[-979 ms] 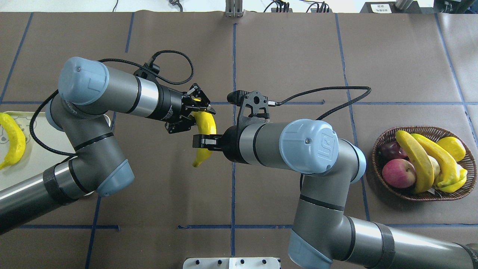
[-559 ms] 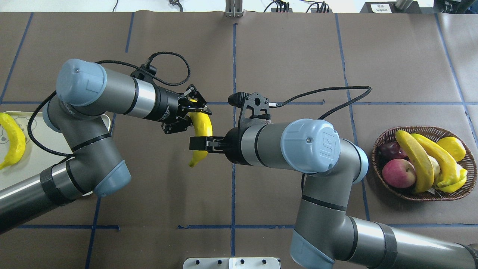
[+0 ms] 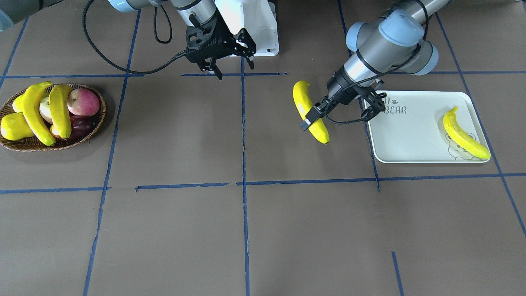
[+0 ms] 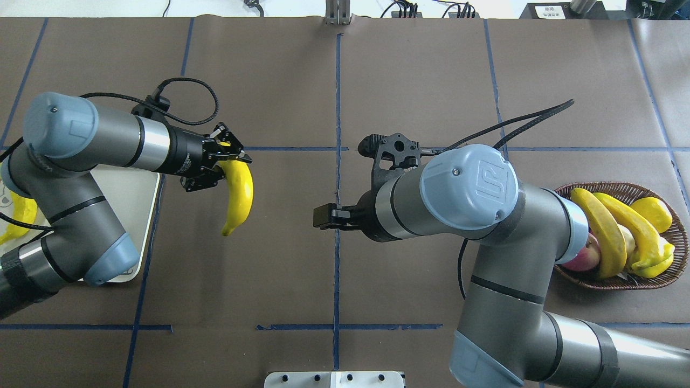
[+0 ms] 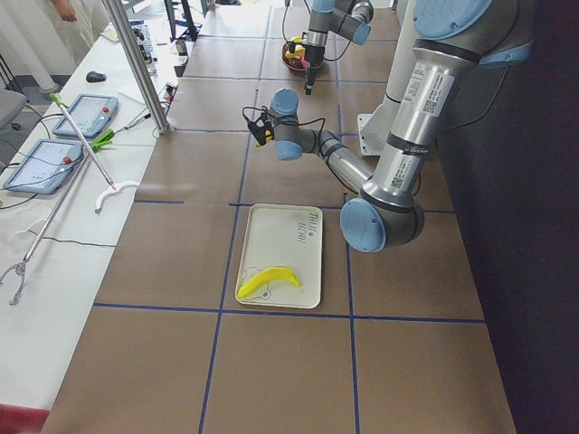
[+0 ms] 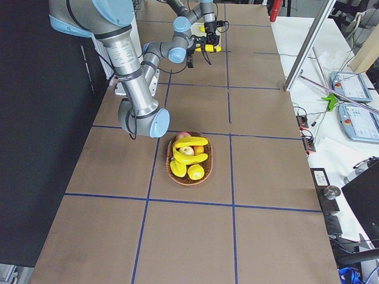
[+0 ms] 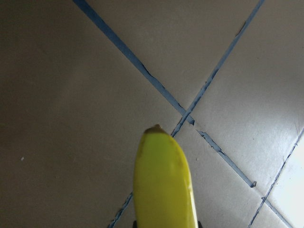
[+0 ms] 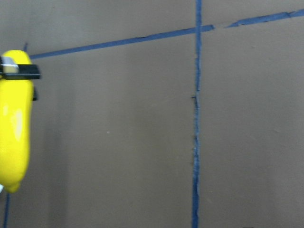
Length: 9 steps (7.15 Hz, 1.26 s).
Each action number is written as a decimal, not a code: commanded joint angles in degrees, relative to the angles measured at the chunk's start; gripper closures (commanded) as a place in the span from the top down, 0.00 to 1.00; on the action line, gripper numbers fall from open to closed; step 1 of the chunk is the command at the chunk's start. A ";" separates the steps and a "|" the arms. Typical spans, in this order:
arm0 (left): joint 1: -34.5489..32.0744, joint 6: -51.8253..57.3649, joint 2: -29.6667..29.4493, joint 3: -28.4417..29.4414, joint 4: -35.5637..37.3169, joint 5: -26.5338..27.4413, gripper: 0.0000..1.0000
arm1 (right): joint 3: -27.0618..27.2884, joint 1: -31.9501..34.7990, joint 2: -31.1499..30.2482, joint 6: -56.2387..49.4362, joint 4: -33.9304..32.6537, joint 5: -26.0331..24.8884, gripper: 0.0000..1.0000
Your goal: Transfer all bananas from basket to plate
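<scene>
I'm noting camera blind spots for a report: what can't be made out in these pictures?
Overhead: the left arm covers most of the plate and of the plated banana, also cut by the frame edge.
Overhead: the right arm hides part of the basket.
Left wrist: the held banana shows only its tip; the left hand gripping it lies out of frame.
Exterior left: basket contents too small.

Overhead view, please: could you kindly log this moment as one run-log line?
left claw: shut on carried banana, short of plate | right claw: open, empty | plate: one banana | basket: two bananas
</scene>
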 commanded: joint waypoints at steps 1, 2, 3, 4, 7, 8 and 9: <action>-2.53 6.09 8.59 -0.03 0.08 -0.09 0.00 | 4.19 0.99 -1.06 -5.60 -11.99 0.85 1.00; -3.76 10.04 12.90 -0.03 -0.01 -0.17 0.00 | 5.78 3.17 -2.72 -9.03 -14.47 3.56 1.00; -4.29 10.60 14.86 0.50 -0.01 -0.26 0.00 | 6.49 4.85 -5.35 -10.46 -14.41 5.76 1.00; -5.69 10.87 17.23 1.29 -0.10 -0.18 0.00 | 6.50 6.00 -6.16 -11.78 -14.58 6.48 1.00; -9.56 17.24 20.50 5.23 -0.01 0.00 0.00 | 6.50 6.54 -7.66 -12.50 -14.15 7.01 1.00; -10.87 21.46 21.81 6.81 -0.10 0.09 0.00 | 6.50 6.54 -7.66 -12.50 -14.06 6.92 1.00; -12.02 22.29 21.91 8.05 -0.10 0.18 0.05 | 6.59 6.54 -7.66 -12.50 -14.06 6.92 1.00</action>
